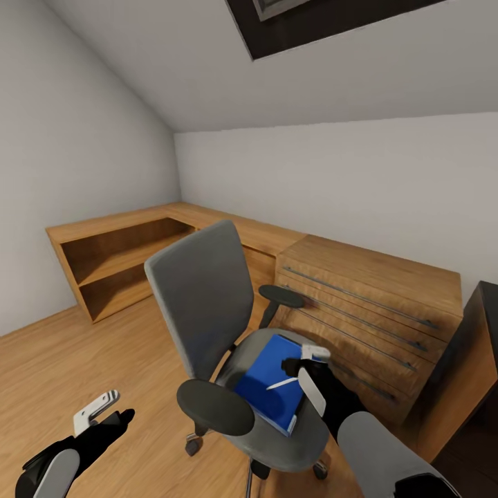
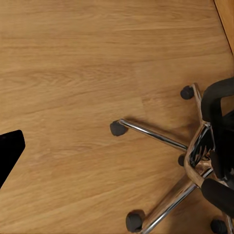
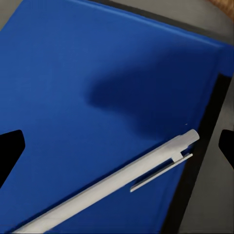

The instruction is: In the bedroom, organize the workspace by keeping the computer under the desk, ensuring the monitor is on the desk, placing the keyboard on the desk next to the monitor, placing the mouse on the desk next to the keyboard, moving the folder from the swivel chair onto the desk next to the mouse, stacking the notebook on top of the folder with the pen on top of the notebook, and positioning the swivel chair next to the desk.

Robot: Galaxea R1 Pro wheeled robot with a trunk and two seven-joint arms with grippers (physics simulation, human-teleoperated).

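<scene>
The swivel chair (image 1: 207, 304) stands mid-room with its grey back to the left. On its seat lies the blue folder (image 1: 273, 384) (image 3: 97, 97), and the white pen (image 1: 280, 382) (image 3: 122, 187) rests across it. A dark strip (image 3: 200, 161) runs along the folder's edge; I cannot tell what it is. My right gripper (image 1: 299, 373) (image 3: 122, 151) hovers open just above the folder and pen, holding nothing. My left gripper (image 1: 104, 415) hangs open and low over the floor, left of the chair's star base (image 2: 195, 151); one finger (image 2: 9, 151) is in the left wrist view. The black desk's end (image 1: 481, 318) is at far right.
A light-wood drawer chest (image 1: 373, 311) with bar handles stands right behind the chair. A low wood shelf unit (image 1: 117, 256) runs along the left wall into the corner. Sloped grey walls and a dark skylight (image 1: 311, 21) are overhead. Bare plank floor (image 1: 83, 353) lies at left.
</scene>
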